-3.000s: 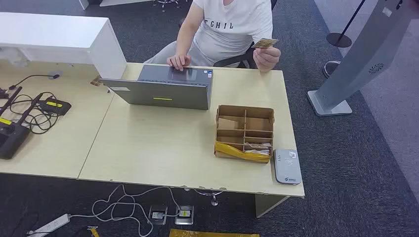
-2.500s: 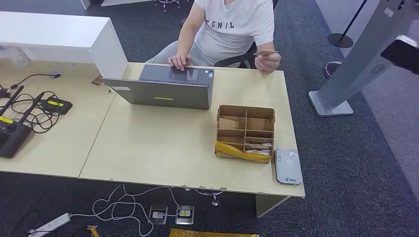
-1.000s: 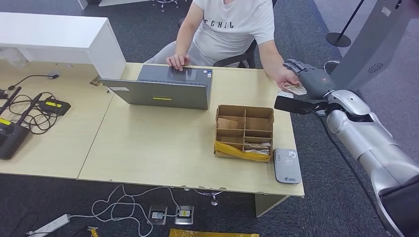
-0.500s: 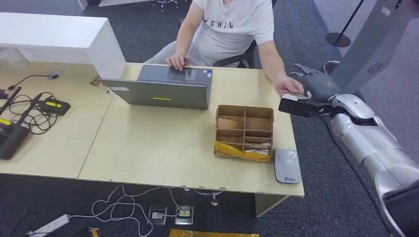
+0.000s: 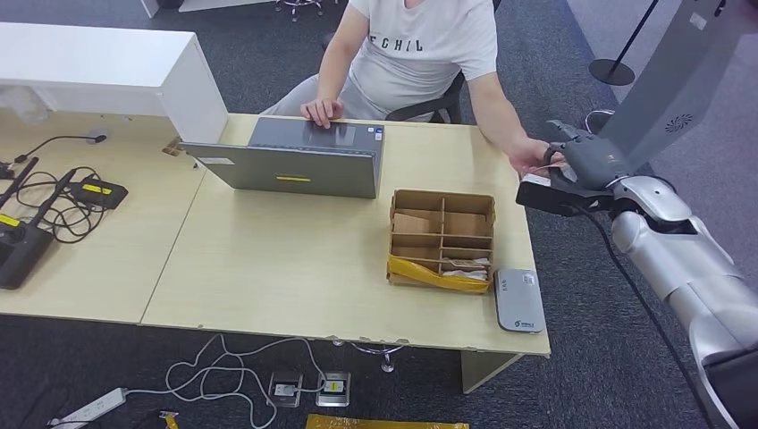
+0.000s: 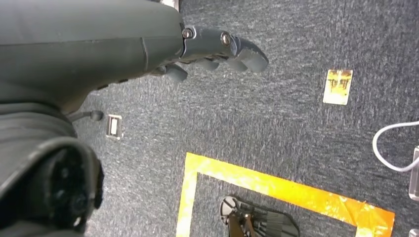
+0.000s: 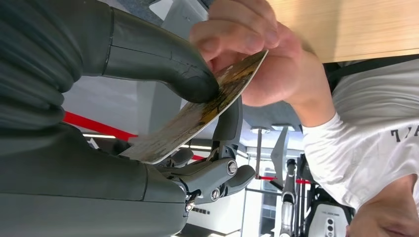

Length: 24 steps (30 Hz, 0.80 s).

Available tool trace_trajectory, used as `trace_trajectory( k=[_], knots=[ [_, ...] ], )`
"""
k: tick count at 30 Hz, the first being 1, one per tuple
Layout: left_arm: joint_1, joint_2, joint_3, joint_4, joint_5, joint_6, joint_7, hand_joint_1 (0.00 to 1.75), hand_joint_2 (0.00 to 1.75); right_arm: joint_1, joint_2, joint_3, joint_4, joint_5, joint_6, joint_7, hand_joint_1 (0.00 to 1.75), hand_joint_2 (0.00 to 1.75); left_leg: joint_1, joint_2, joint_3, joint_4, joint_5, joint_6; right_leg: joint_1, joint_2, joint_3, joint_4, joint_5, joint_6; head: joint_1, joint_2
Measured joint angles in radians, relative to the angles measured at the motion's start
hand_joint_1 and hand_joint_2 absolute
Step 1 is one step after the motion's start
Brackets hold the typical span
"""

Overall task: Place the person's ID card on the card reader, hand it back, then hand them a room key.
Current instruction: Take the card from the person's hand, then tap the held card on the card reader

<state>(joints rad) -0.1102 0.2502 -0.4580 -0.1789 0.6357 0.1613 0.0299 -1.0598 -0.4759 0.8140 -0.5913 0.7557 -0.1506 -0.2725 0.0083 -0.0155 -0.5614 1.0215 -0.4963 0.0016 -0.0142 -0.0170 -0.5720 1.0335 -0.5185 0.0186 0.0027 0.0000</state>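
Note:
The ID card, worn and brownish, is pinched between the thumb and a finger of my right hand just off the table's far right edge. The person's hand still holds the card's other end, its fingers on it. The grey card reader lies flat at the table's near right corner, well short of both hands. My left hand hangs over the carpet with loosely bent fingers and nothing in it.
A cardboard box with several compartments, some holding cards, stands beside the reader. An open laptop faces the seated person. Cables and black devices lie at the table's left. A grey kiosk stand rises to the right.
The person lowered the card to the table's right edge. My right arm came in from the right and met it. Over the last second both hands drifted slightly right, and my thumb now presses on the card.

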Motion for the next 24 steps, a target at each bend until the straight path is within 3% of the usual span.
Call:
trace_trajectory(
  k=[14,24],
  knots=[
    [0.000,0.003,-0.019,0.000,0.008,-0.005,-0.007,0.00,0.00,0.066,-0.042,-0.051,-0.054,0.092,0.013,0.053,1.75,1.75,0.000,0.000,0.000,0.000,0.000,0.000,0.000,0.000,0.000,0.000,0.000,0.000,0.000,0.000],
    [0.000,0.006,-0.024,0.000,0.025,0.004,0.008,0.00,0.00,0.212,-0.147,-0.161,-0.234,0.113,0.047,0.140,1.75,1.75,0.000,0.000,0.000,0.000,0.000,0.000,0.000,-0.001,0.000,-0.001,0.000,0.000,0.000,0.000]
  ],
)
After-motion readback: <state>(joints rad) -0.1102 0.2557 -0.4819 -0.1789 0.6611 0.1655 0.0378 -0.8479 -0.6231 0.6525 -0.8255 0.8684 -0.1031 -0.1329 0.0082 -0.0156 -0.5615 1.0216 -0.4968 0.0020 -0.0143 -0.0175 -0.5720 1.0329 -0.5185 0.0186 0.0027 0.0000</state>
